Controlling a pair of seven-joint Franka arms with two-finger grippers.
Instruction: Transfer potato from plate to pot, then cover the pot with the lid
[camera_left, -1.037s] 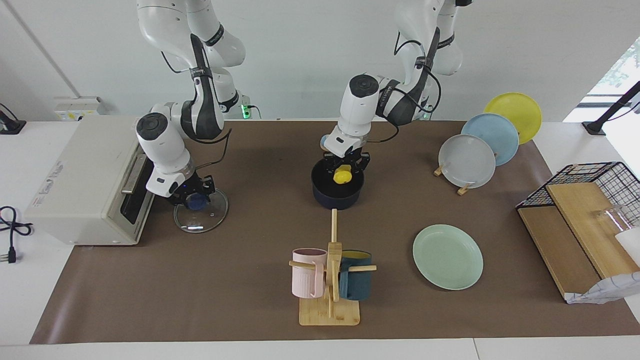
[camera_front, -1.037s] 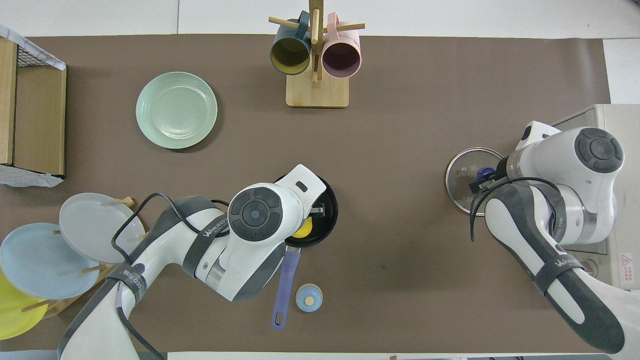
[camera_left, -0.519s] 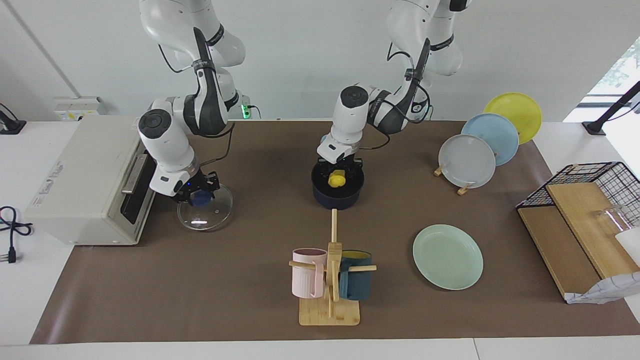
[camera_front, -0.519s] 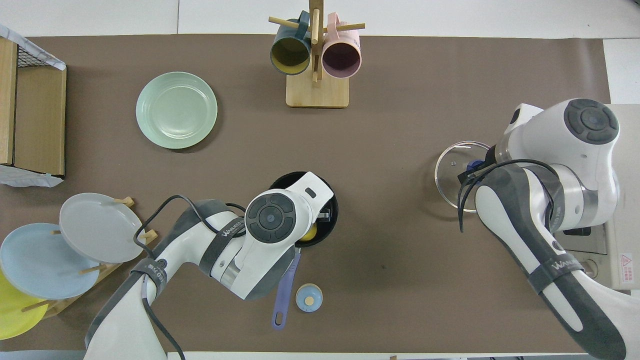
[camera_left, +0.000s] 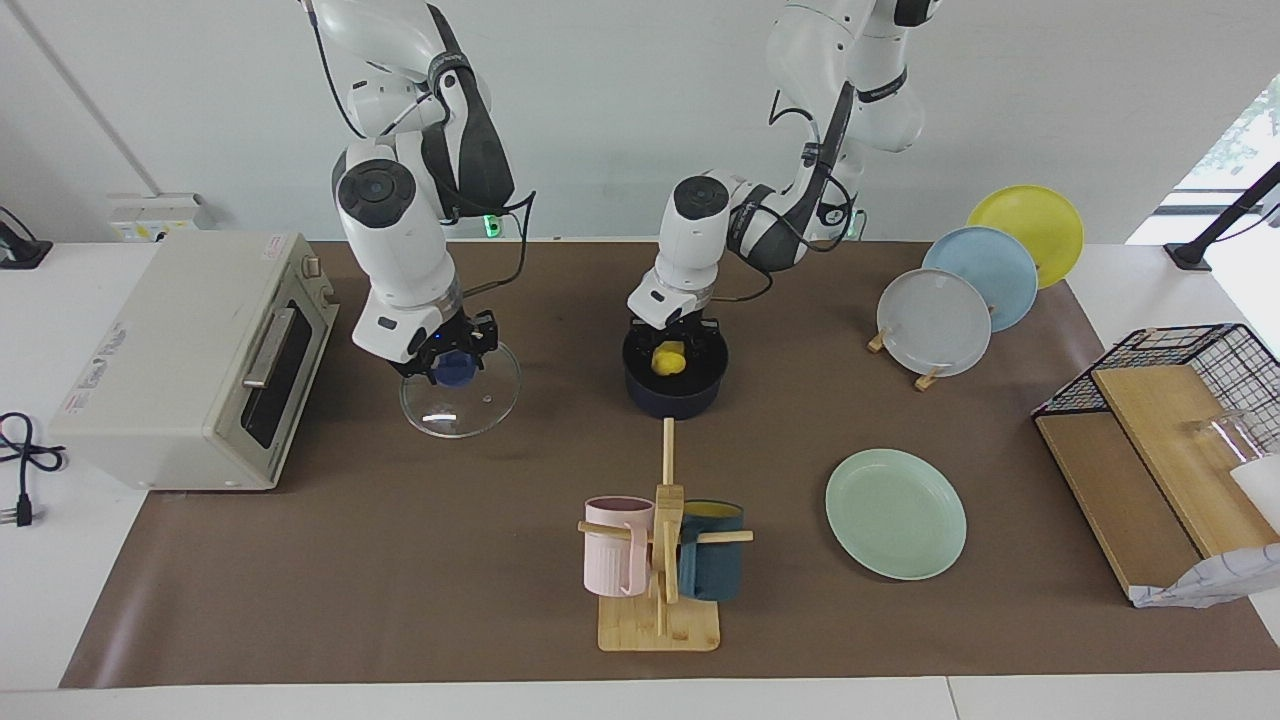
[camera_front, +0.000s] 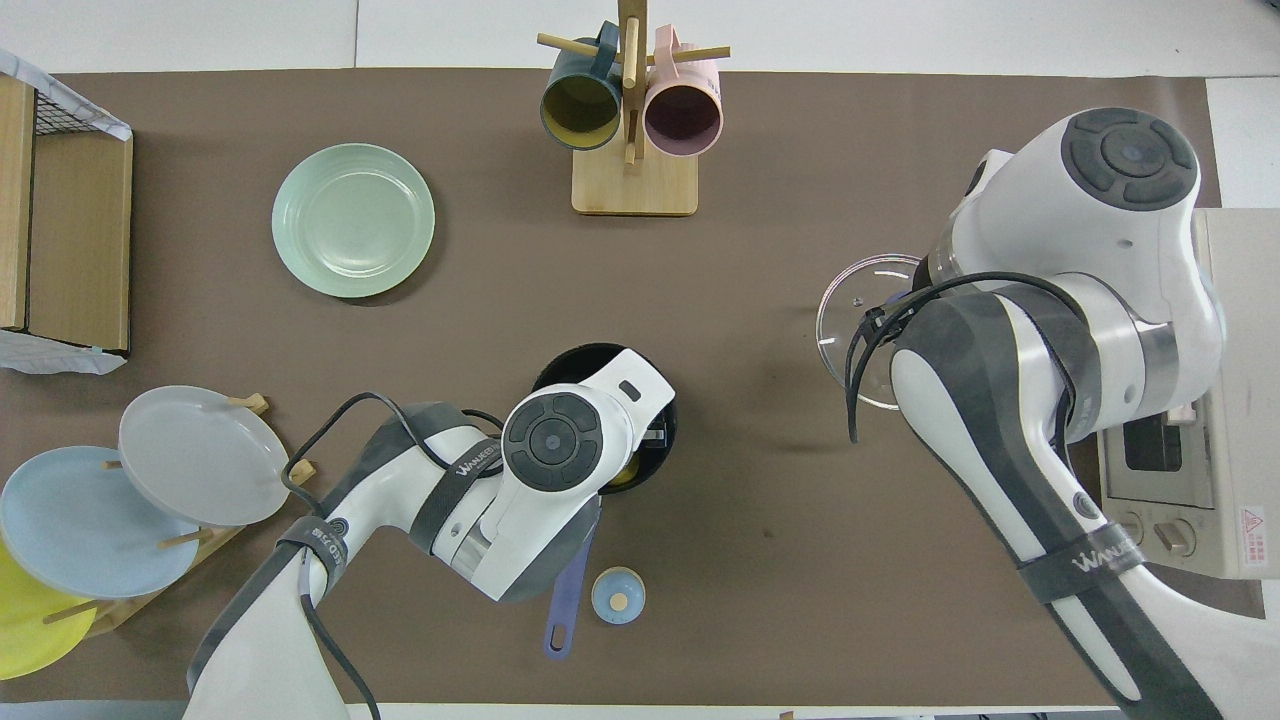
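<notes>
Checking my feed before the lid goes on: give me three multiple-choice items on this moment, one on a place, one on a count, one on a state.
1. Where is the potato?
A in the pot
B on the mint plate
C on the mug stand

2. How many plates stand upright in the rack?
A two
B three
C five

3. What is the lid's state?
A resting on the pot
B lifted by the right gripper
C lying inside the toaster oven

Key: 1 A, yellow shows inside the pot. 2 B, grey, blue, yellow. 3 B, the right gripper holds the lid by its knob.
</notes>
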